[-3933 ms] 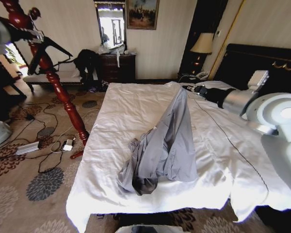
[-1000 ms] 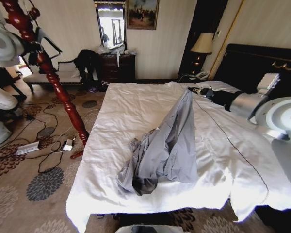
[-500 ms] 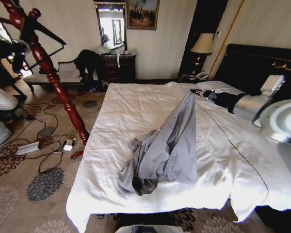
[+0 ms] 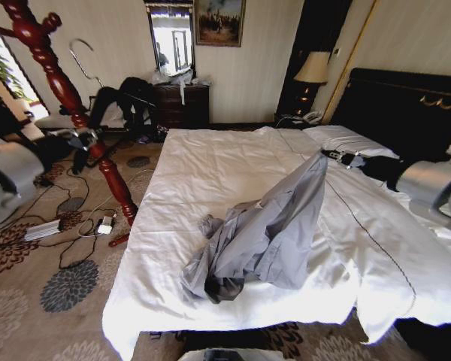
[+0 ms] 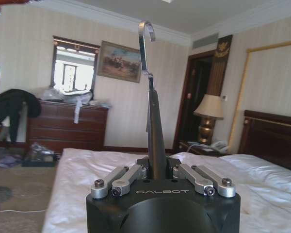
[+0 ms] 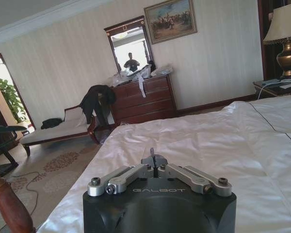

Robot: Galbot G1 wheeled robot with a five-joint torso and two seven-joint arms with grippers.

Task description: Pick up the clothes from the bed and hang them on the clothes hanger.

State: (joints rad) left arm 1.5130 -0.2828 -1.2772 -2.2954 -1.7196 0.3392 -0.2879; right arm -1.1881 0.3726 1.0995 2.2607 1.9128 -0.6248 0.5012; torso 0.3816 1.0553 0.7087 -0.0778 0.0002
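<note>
Taking the very wide bed with its white duvet (image 4: 210,173) as the landmark, the tall red-brown turned wooden pole (image 4: 75,113) leaned over the carpet off the bed's left side. Just beside that pole the left gripper (image 4: 86,139) was clenched on the black hanger with broad curved shoulders and a silver wire hook (image 5: 153,131); in the left wrist view the fingers (image 5: 128,175) pressed against one of the hanger's shoulders from both sides and the hook rose upright above them. The hanger was held clear of the bed's left edge, well apart from the garment.

On the middle of the bed, toward its foot, lay the pale grey-blue long-sleeved shirt of thin soft fabric (image 4: 263,241). Its lower part sat crumpled on the duvet with a dark lining showing at the foot end, while 1 end was drawn up into a taut ridge toward the bed's right side. There the right gripper (image 4: 332,156) pinched that raised end, its fingers (image 6: 136,174) closed on a thin fold of cloth.

The step in hand looked like the fetching of the hanger, with the hanging not yet begun. The next move would likely call for raising the shirt clear of the duvet and bringing the 2 grippers together, so a hanger shoulder could enter the collar opening; such limp fabric may sag and hide it.
</note>
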